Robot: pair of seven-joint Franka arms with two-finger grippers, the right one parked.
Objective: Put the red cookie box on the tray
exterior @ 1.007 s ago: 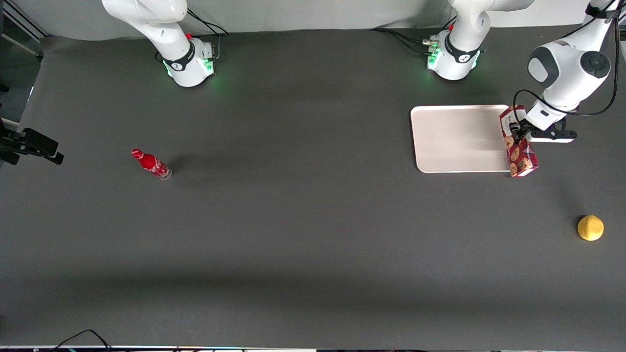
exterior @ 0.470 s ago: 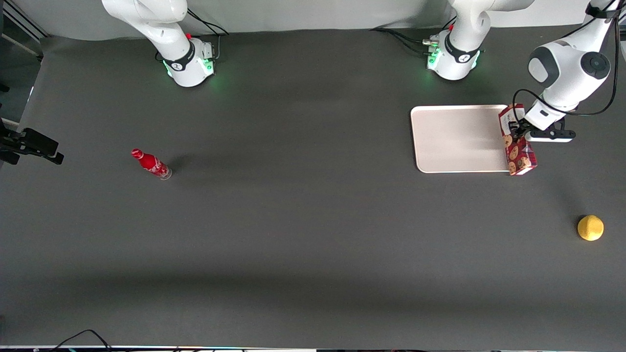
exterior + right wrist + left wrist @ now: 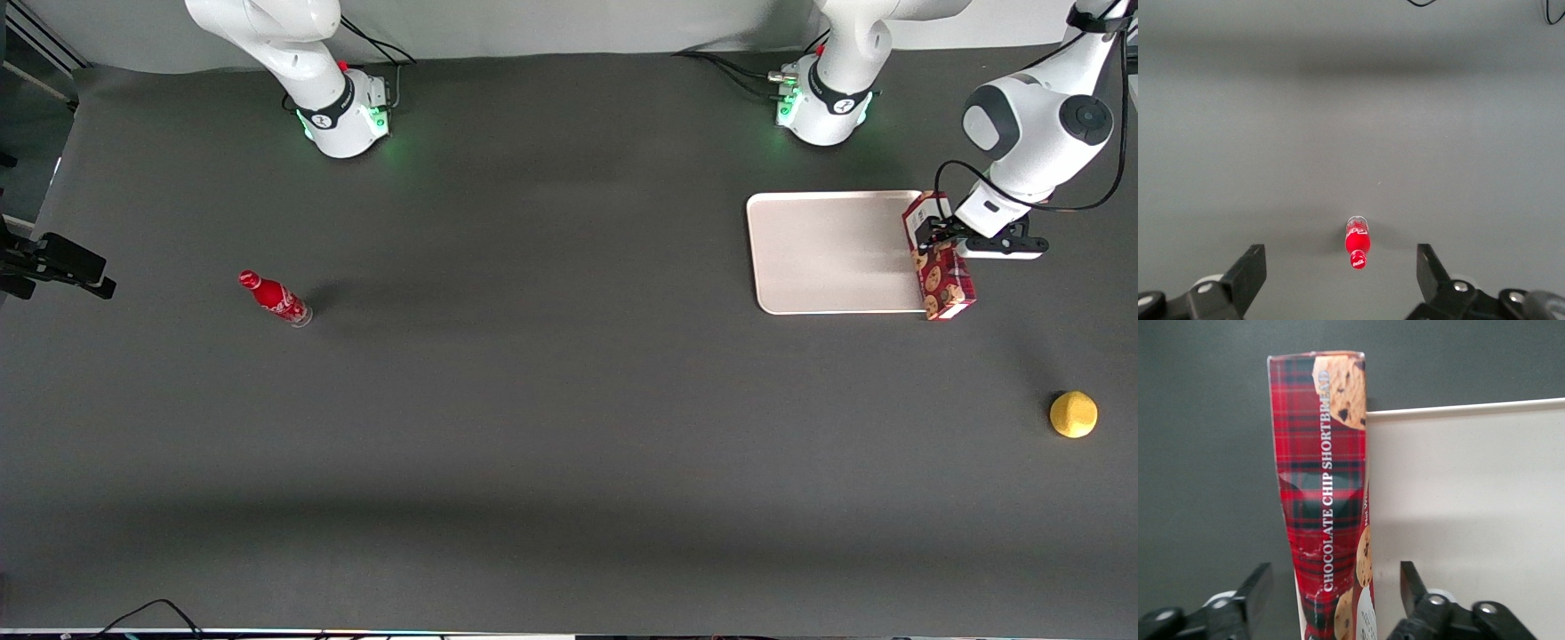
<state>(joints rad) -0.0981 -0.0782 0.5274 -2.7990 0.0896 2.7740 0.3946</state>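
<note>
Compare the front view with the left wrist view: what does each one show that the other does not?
Only the front view shows the small red bottle toward the parked arm's end, the yellow ball, and the whole tray. Only the left wrist view shows the "Chocolate Chip Shortbread" lettering on the red cookie box and a gap on each side between box and fingers. Both show the gripper open around the box at the tray's edge.

glossy cardboard red cookie box [image 3: 1328, 500], smooth matt tray [image 3: 1471, 500].
</note>
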